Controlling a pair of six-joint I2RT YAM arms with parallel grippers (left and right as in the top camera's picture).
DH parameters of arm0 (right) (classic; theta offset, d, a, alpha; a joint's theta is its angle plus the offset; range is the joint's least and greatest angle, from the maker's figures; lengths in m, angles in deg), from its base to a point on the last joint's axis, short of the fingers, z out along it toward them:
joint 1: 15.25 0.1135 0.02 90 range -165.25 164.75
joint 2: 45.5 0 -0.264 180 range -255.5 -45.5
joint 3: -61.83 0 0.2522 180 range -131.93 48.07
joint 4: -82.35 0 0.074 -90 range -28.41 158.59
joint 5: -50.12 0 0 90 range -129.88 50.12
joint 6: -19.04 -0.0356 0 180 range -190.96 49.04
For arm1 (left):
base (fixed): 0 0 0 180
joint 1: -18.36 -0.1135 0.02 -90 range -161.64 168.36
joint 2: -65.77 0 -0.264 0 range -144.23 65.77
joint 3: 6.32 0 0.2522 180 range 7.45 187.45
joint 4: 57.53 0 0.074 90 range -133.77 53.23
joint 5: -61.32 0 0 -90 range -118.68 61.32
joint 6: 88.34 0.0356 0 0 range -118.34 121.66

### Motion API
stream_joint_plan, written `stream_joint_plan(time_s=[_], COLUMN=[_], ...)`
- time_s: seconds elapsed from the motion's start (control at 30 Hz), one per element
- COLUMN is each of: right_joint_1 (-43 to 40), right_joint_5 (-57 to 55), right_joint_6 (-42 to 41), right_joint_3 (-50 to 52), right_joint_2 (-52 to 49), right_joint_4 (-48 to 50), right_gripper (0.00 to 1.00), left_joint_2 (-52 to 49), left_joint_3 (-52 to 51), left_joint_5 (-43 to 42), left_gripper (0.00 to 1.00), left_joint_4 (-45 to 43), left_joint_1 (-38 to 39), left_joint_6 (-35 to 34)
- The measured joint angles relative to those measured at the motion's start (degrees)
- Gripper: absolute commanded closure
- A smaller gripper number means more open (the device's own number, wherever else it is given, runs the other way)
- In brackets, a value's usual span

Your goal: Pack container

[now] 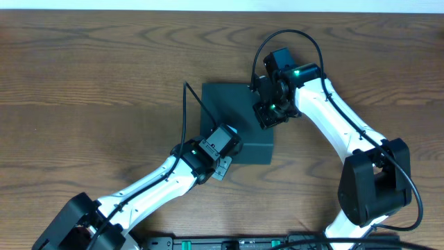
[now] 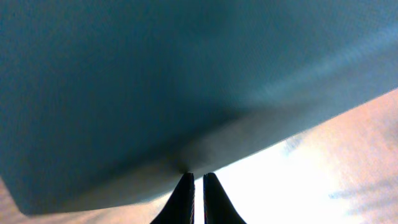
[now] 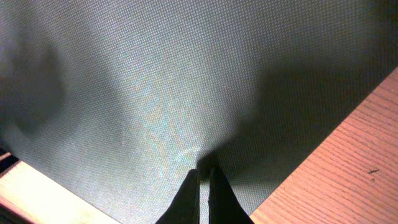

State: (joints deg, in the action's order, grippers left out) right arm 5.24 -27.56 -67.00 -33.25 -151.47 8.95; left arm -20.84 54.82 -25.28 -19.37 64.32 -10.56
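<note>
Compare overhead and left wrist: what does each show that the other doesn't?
Overhead only: both arms, the right gripper at one edge of the container, and the box's whole outline. Left wrist only: the left gripper up close, fingers nearly together, tips at the container's lower edge. Both: the teal container and the wooden table.

You are looking at a dark brown wooden table [image 1: 83,69], its grain running left to right across the overhead view. A thin pale strip [image 1: 208,4] is showing along the far edge, and a black rail [image 1: 229,244] with small green fittings is lying along the near edge. In the wrist views the wood is appearing lighter and reddish
</note>
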Motion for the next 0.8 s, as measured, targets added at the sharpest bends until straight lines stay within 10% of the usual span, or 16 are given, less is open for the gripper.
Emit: stream_joint_plan(time_s=[0.8], right_joint_1=[0.0], right_joint_5=[-0.2], right_joint_6=[-0.8], right_joint_3=[-0.3], right_joint_2=[0.0], right_joint_4=[0.8], right_gripper=[0.93], left_joint_2=[-1.5], left_joint_3=[-0.1], left_joint_5=[3.5], left_gripper=[0.83], left_joint_4=[-2.1], left_joint_1=[-7.1], left_joint_6=[0.0])
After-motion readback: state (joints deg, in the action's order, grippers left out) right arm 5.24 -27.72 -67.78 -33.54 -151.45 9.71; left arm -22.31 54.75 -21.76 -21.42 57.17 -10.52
